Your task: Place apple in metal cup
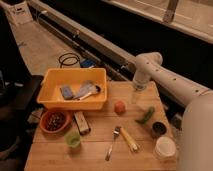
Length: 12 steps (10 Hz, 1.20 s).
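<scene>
Warm, dim yellowish light falls from above on the wooden table (100,152), strongest near its middle, and the yellow bin (75,79) glows at the back left. The white robot arm (170,82) catches the most light and looks almost washed out at its elbow. The gripper (136,96) hangs over the far part of the table, just right of the apple (119,107), pale against the wood. Behind, the wall is near black, and the left edge sinks into shadow. Everything looks soft, with no hard-edged shadows.

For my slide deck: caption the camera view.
Gripper hangs near the apple; the metal cup stands apart, past the green pepper.
</scene>
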Motion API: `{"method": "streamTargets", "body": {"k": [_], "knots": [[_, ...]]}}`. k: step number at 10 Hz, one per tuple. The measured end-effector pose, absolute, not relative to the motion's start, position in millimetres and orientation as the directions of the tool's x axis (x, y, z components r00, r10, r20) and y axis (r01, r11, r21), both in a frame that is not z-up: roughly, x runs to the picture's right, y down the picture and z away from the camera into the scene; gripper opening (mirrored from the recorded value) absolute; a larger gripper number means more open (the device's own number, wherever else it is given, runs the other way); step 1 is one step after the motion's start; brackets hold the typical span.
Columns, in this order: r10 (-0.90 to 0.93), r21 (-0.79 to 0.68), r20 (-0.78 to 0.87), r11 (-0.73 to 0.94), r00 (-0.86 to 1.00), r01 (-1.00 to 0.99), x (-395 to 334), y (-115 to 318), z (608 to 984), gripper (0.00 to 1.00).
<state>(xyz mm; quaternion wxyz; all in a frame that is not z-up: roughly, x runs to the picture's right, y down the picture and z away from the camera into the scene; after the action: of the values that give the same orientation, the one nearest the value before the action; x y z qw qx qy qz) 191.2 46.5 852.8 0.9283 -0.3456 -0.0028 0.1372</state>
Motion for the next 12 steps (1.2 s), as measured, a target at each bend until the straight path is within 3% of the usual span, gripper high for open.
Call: {"method": "streamTargets", "body": {"k": [4,12], "knots": [[0.285,-0.676,-0.072,0.691,0.956,-0.257,189.4,61.4,860.9,0.63],[0.317,-0.792,0.114,0.602,0.942,-0.106,91.1,103.2,887.7,0.63]]}}
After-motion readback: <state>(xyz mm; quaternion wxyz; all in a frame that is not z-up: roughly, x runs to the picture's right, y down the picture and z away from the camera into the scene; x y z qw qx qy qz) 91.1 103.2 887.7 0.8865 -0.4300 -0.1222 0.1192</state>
